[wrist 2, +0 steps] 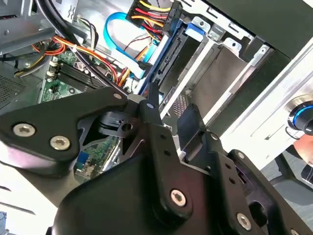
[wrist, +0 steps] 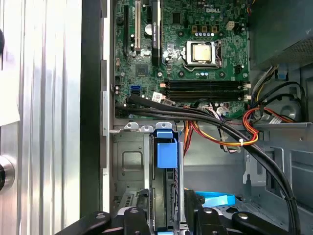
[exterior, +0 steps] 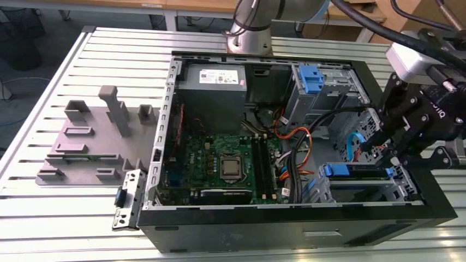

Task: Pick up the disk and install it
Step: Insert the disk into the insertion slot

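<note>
Your gripper [wrist: 167,214] is partly open and opening, clear of the disk [wrist: 167,188]. As far as the first wrist view lets you judge, neither finger lies against a flat face, so don't take it as gripped. The disk stands on edge inside the drive cage [wrist: 128,161], with its blue plastic tab [wrist: 166,154] toward the motherboard [wrist: 195,29]. Holding it by the faces would likely leave its side rails free for the cage's slot. In the exterior view, the cage sits low in the computer case [exterior: 291,229], toward the exterior view's right, with black cables [exterior: 320,117] arching near it.
</note>
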Tool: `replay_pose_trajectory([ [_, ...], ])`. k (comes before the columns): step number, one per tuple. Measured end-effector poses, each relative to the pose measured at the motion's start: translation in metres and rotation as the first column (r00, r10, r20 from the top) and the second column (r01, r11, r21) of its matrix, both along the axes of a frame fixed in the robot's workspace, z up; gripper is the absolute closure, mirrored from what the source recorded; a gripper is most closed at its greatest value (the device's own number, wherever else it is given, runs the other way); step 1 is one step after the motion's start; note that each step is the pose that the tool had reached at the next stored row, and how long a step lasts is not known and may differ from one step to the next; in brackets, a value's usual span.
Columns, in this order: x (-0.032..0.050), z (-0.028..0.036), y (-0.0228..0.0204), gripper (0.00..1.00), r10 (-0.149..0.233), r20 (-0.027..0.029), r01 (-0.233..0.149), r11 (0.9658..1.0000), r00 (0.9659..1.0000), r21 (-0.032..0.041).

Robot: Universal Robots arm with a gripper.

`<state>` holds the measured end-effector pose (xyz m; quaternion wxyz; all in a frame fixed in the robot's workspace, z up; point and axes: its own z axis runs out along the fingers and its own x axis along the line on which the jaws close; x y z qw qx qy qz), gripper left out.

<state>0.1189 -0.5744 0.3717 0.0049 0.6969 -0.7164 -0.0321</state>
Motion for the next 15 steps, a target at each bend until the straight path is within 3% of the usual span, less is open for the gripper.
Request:
replay_pose_trajectory([
  [1,0.0,0.008,0.0,0.58,0.0,0.0,0.0,1.0,1.0,0.0001],
  [15,0.0,0.017,0.0,0.58,0.0,0.0,0.0,1.0,1.0,0.0],
])
